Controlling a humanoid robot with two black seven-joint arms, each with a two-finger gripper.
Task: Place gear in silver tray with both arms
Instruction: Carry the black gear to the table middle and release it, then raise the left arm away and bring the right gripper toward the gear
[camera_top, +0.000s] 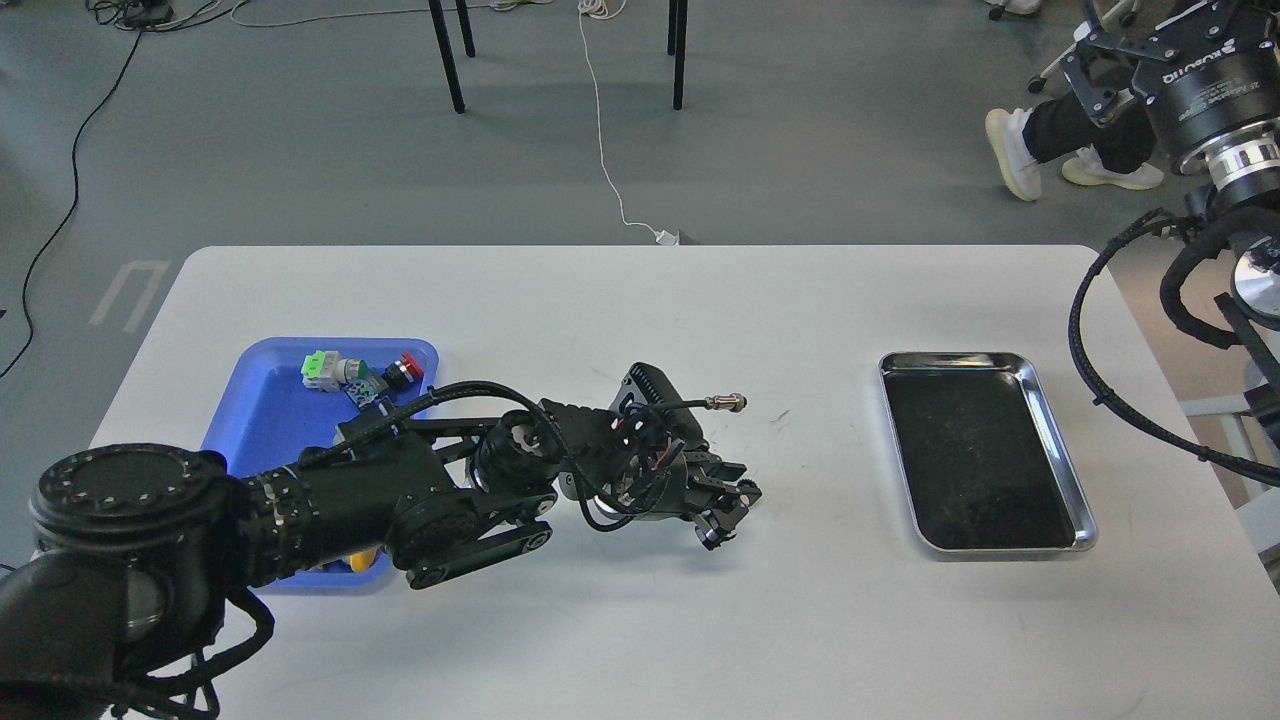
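A white table (620, 310) fills the lower part of the frame, with grey floor beyond it. The left arm (330, 495) comes in from the lower left corner and stretches toward the middle of the frame, low over the tabletop. Its gripper, the left gripper (728, 508), sits just right of centre; the dark fingers bunch together against the black body, so I cannot tell whether they are wide, narrow, or closed on anything. A thin cable with a metal plug (732, 402) sticks out above it. No gear can be made out anywhere, neither in the fingers nor on the table. The silver tray (1085, 520) lies flat at the right of the table, well apart from that gripper, its dark bottom bare. A blue tray (268, 400) lies at the left, partly under the arm, holding a green and white part (320, 368) and a red button (408, 367) near its upper edge. The right arm (1215, 150) hangs in the upper right corner, off the table's edge, with the fingers of its right gripper (1120, 50) out of the frame. A person's white shoes (1015, 150) stand on the floor beside it.
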